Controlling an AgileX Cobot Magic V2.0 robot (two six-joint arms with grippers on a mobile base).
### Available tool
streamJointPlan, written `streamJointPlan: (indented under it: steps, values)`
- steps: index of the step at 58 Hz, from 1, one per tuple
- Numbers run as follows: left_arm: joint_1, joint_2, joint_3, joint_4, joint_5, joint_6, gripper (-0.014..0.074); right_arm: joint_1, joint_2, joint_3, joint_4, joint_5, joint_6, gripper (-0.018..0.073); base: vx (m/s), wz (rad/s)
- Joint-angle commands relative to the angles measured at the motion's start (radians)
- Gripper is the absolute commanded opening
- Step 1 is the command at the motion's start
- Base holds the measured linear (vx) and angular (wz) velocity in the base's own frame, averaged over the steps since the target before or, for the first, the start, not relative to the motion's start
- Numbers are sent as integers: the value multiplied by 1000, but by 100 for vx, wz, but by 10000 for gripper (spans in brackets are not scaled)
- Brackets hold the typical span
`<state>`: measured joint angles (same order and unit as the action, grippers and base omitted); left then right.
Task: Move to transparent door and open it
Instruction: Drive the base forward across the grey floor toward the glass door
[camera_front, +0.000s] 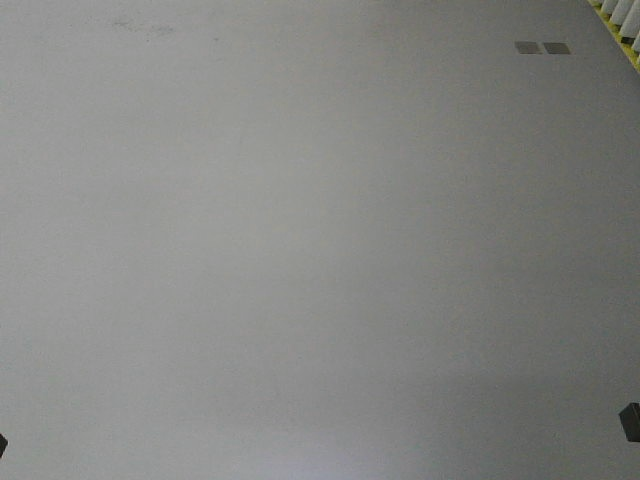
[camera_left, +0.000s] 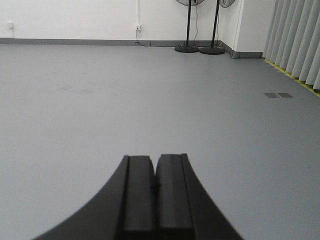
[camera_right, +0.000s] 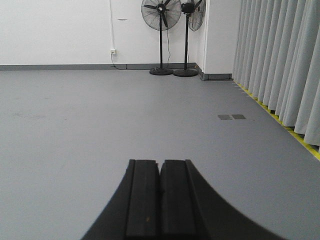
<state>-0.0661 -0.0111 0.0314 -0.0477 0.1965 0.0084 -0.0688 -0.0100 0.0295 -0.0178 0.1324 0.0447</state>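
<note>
The transparent door is out of view in every view. My left gripper (camera_left: 155, 159) points over bare grey floor, its two black fingers pressed together with nothing between them. The right gripper (camera_right: 160, 162) is likewise shut and empty, aimed across the same floor toward the far white wall. In the front view only small dark corners of the grippers show at the lower left edge (camera_front: 2, 443) and lower right edge (camera_front: 630, 420).
Two black standing fans (camera_right: 161, 20) stand by the far wall near a white pillar (camera_right: 220, 37). Grey vertical curtains (camera_right: 280, 55) run along the right side above a yellow floor line (camera_right: 300, 140). Two small grey floor plates (camera_front: 542, 47) lie in the floor.
</note>
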Motion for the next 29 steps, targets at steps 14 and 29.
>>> streamJointPlan:
  steps: [14,29]
  values:
    - [1,-15,15,-3,-81,-8,-3,-4,-15,4,-3,-84,0,-9,0,0]
    - [1,-15,15,-3,-81,-8,-3,-4,-15,4,-3,-84,0,-9,0,0]
